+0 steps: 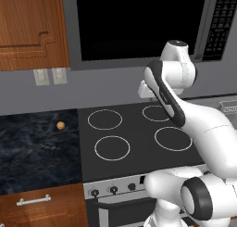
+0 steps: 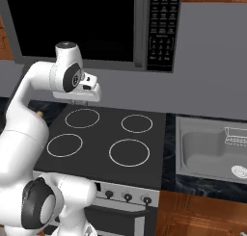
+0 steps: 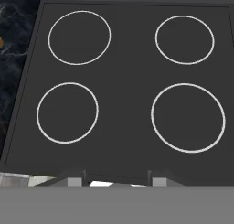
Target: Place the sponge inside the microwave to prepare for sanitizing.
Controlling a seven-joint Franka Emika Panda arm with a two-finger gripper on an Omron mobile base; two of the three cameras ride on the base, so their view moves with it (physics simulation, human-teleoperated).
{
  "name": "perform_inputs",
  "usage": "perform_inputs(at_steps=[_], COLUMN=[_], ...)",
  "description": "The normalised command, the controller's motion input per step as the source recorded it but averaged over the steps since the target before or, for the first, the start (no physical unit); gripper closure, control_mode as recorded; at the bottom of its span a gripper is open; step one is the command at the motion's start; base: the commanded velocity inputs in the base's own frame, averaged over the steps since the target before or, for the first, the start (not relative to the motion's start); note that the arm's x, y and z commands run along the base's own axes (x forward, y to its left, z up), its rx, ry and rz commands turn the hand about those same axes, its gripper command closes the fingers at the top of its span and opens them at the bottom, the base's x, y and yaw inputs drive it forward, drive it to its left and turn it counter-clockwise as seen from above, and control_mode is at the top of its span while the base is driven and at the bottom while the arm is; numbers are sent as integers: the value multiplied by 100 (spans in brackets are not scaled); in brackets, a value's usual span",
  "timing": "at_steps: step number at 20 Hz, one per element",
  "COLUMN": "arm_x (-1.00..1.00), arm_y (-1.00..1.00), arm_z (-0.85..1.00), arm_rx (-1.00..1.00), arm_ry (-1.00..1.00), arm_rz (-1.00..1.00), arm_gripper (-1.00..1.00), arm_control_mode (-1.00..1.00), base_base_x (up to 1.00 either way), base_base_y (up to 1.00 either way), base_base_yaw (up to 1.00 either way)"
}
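Note:
The microwave (image 1: 139, 22) hangs above the stove, with its black glass door across the front, a grey bar handle (image 2: 140, 28) and a black keypad strip (image 2: 163, 28). The door looks closed, and the inside is hidden behind dark glass. The sponge is out of view. My gripper (image 3: 117, 178) hovers over the black cooktop (image 3: 123, 81), pointing down at it. It is open, with its fingertips (image 3: 75, 177) wide apart and nothing between them. The hand (image 2: 89, 91) sits below the microwave, over the back burners.
A small tan ball (image 1: 60, 125) lies on the dark marble counter (image 1: 37, 152) left of the stove. A grey sink (image 2: 212, 148) holding a wire rack is to the right. A wooden cabinet (image 1: 32, 27) hangs at the upper left. Stove knobs (image 2: 128, 196) line the front edge.

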Motion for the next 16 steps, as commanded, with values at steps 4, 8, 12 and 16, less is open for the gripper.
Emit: perform_inputs(at_steps=[4, 8, 12, 16], arm_x=[0, -14, -33, -30], arm_y=[-3, -3, -20, -34], arm_z=[0, 0, 7, 34], arm_rx=[0, 0, 0, 0], arm_ry=[0, -4, -9, -12], arm_rz=[0, 0, -3, -8], arm_gripper=[-100, -100, -100, -100], arm_control_mode=[-100, -100, -100, -100], base_base_x=[0, 0, 0, 0], base_base_y=[0, 0, 0, 0], base_base_yaw=[0, 0, 0, 0])
